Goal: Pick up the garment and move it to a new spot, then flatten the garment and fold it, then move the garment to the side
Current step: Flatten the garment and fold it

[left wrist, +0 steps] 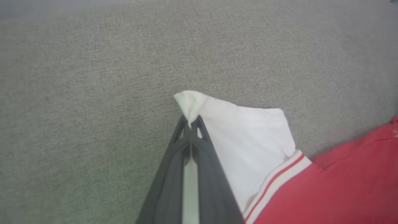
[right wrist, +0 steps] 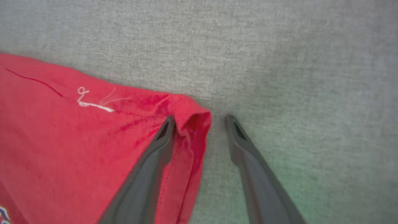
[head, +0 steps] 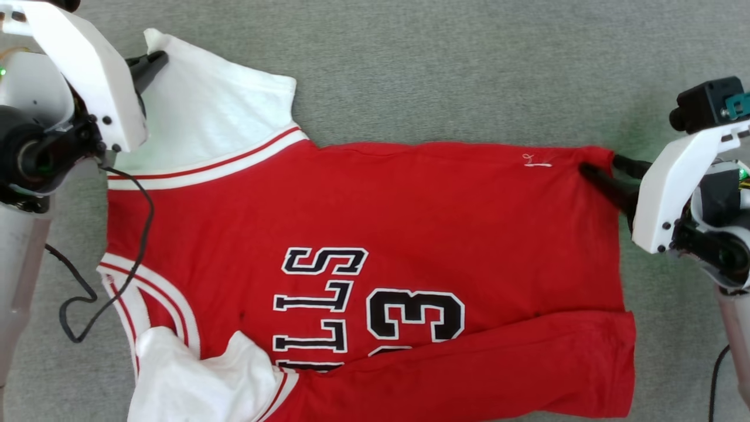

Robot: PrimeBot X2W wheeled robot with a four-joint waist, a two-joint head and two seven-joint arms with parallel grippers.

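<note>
Red garment [head: 375, 223], spread at centre: white sleeve tip [left wrist: 191, 102] at upper left is pinched by left gripper [left wrist: 190, 123]; right gripper [right wrist: 201, 119] is held wide astride the hem corner [right wrist: 192, 113].

– What lies underneath everything?
– A flat grey worktop [head: 445, 76] covered in woven fabric with a fine, even weave.
– Any marks on it?
– No stains that I can make out. There is just a faint green tinge on the worktop's right side.
</note>
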